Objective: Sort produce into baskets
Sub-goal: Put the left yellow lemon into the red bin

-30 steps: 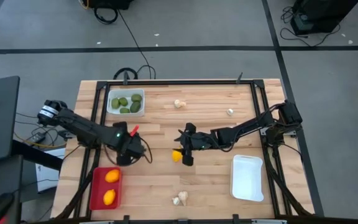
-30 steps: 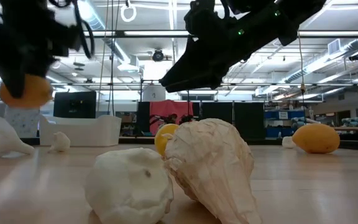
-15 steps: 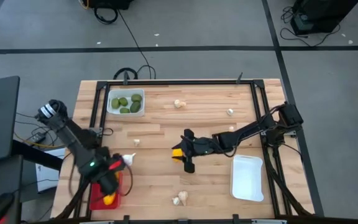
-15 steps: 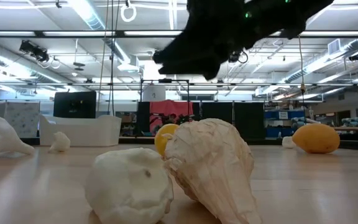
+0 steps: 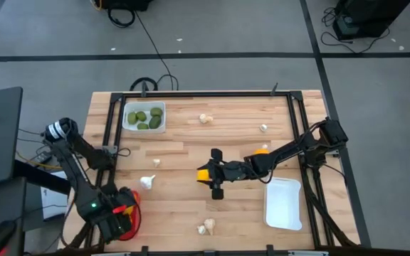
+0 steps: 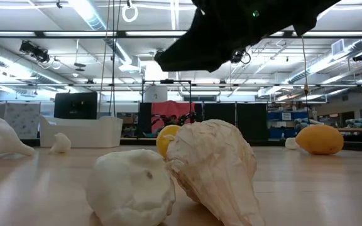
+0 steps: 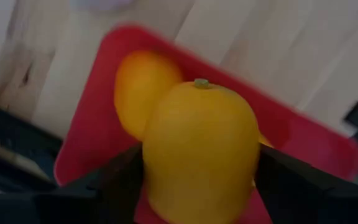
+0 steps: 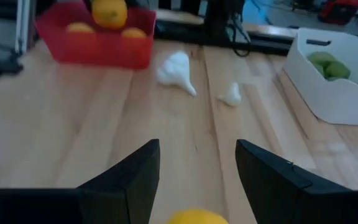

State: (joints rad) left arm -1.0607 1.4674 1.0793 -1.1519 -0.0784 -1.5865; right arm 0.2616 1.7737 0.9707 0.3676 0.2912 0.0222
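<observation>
Left gripper [image 7: 197, 180]: over the shallow red rectangular plastic tray [image 5: 132, 213] at the table's near left corner, fingers opening around a smooth yellow-orange rounded fruit [image 7: 199, 149]. Half a second ago it was a little farther up the tray; a second ago it was just beyond the tray.

Held fruit: hangs above the red tray, with another yellow-orange fruit [image 7: 132, 93] lying in the tray just behind it.

Right gripper [image 5: 216, 178]: near the table's middle, fingers spread apart, with a small yellow-orange fruit [image 5: 203, 175] on the wood just beside the fingertips. Its place has hardly changed since half a second ago.

White tray with greens [image 5: 144, 116]: shallow white plastic tray at the far left, holding dark green oval fruits [image 5: 142, 116], unchanged.

Empty-looking white tray [image 5: 283, 203]: shallow white rectangular tray at the near right, where it was before.

Loose garlic: whitish knobbly pieces on the light wooden table [image 5: 184, 206], one near the front edge [image 5: 206, 227], one left of centre [image 5: 147, 182], which the left arm covered a second ago, one at the far middle [image 5: 204, 118], and one at the far right [image 5: 263, 128].

Loose fruit: another yellow-orange fruit [image 5: 261, 150] beside the right arm.
</observation>
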